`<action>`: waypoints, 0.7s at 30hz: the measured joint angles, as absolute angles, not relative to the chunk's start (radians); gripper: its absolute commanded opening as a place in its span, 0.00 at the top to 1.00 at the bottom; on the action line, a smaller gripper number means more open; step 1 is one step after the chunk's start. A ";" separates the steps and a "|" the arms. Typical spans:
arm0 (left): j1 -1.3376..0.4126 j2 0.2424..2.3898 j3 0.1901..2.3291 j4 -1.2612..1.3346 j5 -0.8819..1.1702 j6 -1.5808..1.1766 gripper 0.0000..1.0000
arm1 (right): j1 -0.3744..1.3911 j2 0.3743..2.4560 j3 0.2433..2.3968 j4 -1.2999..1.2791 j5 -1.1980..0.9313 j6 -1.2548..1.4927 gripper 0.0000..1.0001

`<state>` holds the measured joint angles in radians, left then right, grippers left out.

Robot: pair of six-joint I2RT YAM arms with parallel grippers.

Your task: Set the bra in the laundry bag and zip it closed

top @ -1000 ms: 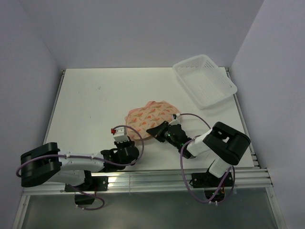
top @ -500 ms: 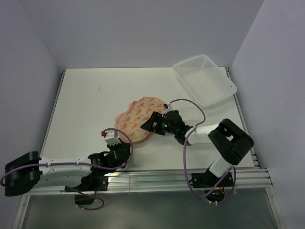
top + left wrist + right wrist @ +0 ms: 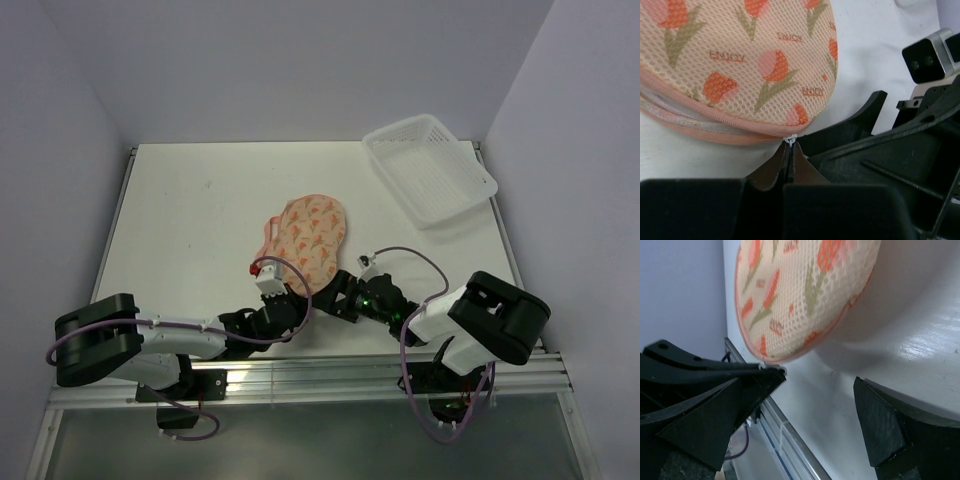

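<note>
The laundry bag (image 3: 311, 231) lies mid-table, a cream mesh pouch with orange tulip print (image 3: 740, 60) and a pink zipper edge that looks closed along its near side. My left gripper (image 3: 790, 148) is at the bag's near end, shut on the small white zipper pull (image 3: 790, 139). In the top view the left gripper (image 3: 297, 300) sits just below the bag. My right gripper (image 3: 336, 297) is beside it, open, with only bare table between its fingers (image 3: 887, 430). It is a little short of the bag (image 3: 800, 290) and not touching it. The bra is hidden.
A white plastic lattice basket (image 3: 430, 168) stands at the back right corner of the table. The table's metal rail (image 3: 350, 368) runs close on the near side of both grippers. A pink loop (image 3: 266, 236) sticks out on the bag's left side.
The right gripper has opened, let go of the bag and drawn back toward the near edge. The left gripper has swung right with the zipper pull, and the bag has turned lengthwise.
</note>
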<state>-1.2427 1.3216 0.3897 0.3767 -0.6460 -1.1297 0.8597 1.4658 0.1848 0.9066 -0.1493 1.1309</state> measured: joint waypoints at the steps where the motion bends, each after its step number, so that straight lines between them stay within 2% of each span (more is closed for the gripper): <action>1: -1.246 1.327 0.390 0.385 -0.636 -1.131 1.00 | 0.860 1.465 0.178 0.920 -0.138 1.139 0.00; 2: -1.248 1.327 0.390 0.388 -0.627 -1.131 1.00 | 0.860 1.464 0.175 0.929 -0.131 1.147 0.01; 3: -1.250 1.327 0.390 0.392 -0.626 -1.131 1.00 | 0.860 1.463 0.175 0.936 -0.125 1.152 0.09; 5: -1.249 1.327 0.389 0.398 -0.625 -1.131 1.00 | 0.860 1.462 0.172 0.952 -0.112 1.166 0.15; 6: -1.249 1.327 0.389 0.398 -0.624 -1.131 1.00 | 0.862 1.462 0.171 0.964 -0.104 1.175 0.28; 7: -1.249 1.327 0.389 0.400 -0.617 -1.131 1.00 | 0.862 1.462 0.171 0.970 -0.094 1.181 0.37; 10: -1.251 1.327 0.388 0.408 -0.596 -1.130 1.00 | 0.862 1.464 0.172 0.994 -0.062 1.197 0.57; 14: -1.252 1.327 0.387 0.415 -0.586 -1.124 1.00 | 0.861 1.481 0.187 0.997 -0.031 1.211 0.78; 20: -1.251 1.325 0.382 0.415 -0.591 -1.102 1.00 | 0.851 1.504 0.209 1.002 -0.033 1.218 1.00; 21: -1.250 1.322 0.381 0.414 -0.592 -1.097 1.00 | 0.844 1.505 0.209 1.002 -0.041 1.218 1.00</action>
<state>-1.2503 1.3224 0.3809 0.4141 -0.5919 -1.0966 0.8440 1.5055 0.2092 1.0019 -0.0414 1.2179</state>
